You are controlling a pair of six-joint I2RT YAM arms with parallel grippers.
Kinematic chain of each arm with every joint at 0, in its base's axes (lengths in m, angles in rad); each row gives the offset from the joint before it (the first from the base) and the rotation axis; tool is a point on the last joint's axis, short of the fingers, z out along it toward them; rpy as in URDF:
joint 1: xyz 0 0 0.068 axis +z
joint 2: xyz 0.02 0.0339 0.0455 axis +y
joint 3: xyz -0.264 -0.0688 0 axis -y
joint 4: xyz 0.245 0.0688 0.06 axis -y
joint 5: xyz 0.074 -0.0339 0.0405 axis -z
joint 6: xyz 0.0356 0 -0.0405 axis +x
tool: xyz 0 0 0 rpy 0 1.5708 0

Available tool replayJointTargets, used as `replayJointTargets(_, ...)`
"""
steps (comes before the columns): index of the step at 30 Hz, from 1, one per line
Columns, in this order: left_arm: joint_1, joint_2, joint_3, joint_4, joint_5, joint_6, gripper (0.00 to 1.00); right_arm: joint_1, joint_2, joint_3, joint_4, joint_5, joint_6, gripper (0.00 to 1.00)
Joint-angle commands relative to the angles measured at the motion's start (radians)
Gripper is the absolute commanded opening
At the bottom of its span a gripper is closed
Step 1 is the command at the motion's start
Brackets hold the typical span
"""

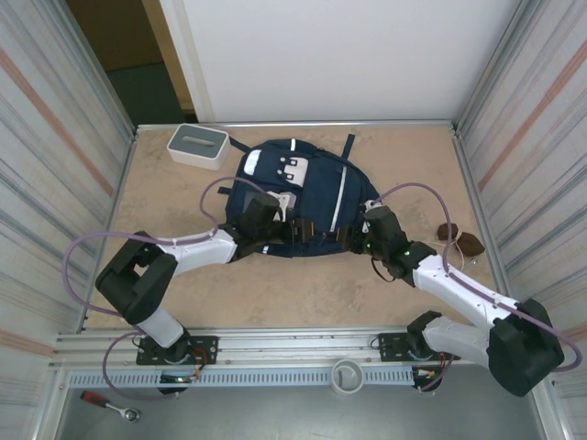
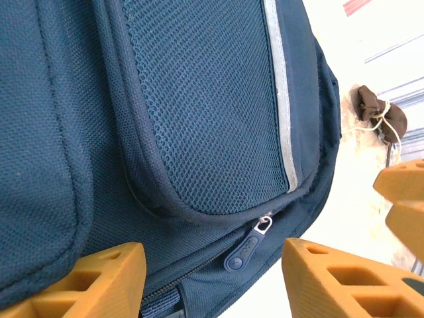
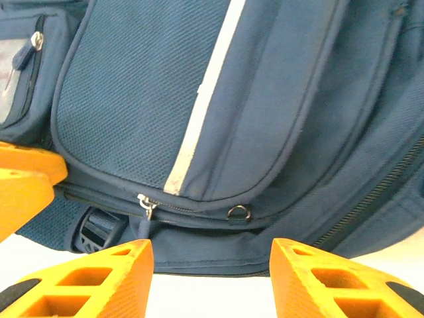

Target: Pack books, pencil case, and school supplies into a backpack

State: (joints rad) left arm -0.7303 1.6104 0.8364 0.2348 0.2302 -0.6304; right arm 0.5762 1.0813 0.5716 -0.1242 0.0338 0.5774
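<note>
The backpack [image 1: 293, 188] lies flat on the counter [image 1: 303, 289], out toward the far side. The left hand [image 2: 211, 268] and right hand [image 3: 211, 265] sit at its near edge. Both are partly open and gripping nothing, with a zip pull [image 2: 246, 246] in the left one's gap.

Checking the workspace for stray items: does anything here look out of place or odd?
Two strays. A small brown lump tied with pale string lies on the table right of the backpack, apart from it. A red-handled wrench lies on the grey ledge near the left arm's base, and looks like a forgotten tool.
</note>
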Motion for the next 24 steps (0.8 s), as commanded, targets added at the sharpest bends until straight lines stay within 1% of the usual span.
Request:
replayJointTargets(1, -0.015, 0.011, 0.053, 0.017, -0.066, -0.013, 0.55, 0.012, 0.023, -0.018, 0.037, 0.032, 0.035, 0.48)
replayJointTargets(4, -0.027, 0.019, 0.071, -0.002, -0.085, -0.022, 0.51, 0.019, 0.035, -0.022, 0.048, 0.034, 0.042, 0.47)
replayJointTargets(6, -0.042, 0.016, 0.072, -0.010, -0.122, -0.022, 0.50, 0.020, 0.040, -0.021, 0.051, 0.040, 0.042, 0.47)
replayJointTargets(8, -0.050, 0.016, 0.072, -0.015, -0.158, -0.031, 0.50, 0.020, 0.043, -0.021, 0.049, 0.048, 0.042, 0.47)
replayJointTargets(11, -0.050, 0.019, 0.070, -0.015, -0.183, -0.051, 0.52, 0.020, 0.043, -0.021, 0.048, 0.046, 0.042, 0.47)
replayJointTargets(16, -0.051, 0.033, 0.094, -0.041, -0.246, -0.029, 0.55, 0.020, 0.049, -0.031, 0.049, 0.052, 0.044, 0.46)
replayJointTargets(21, -0.046, 0.069, 0.135, -0.052, -0.243, -0.019, 0.56, 0.029, 0.039, -0.050, 0.063, 0.046, 0.058, 0.44)
replayJointTargets(24, -0.045, 0.094, 0.156, -0.047, -0.235, -0.017, 0.54, 0.040, 0.035, -0.067, 0.091, 0.043, 0.059, 0.41)
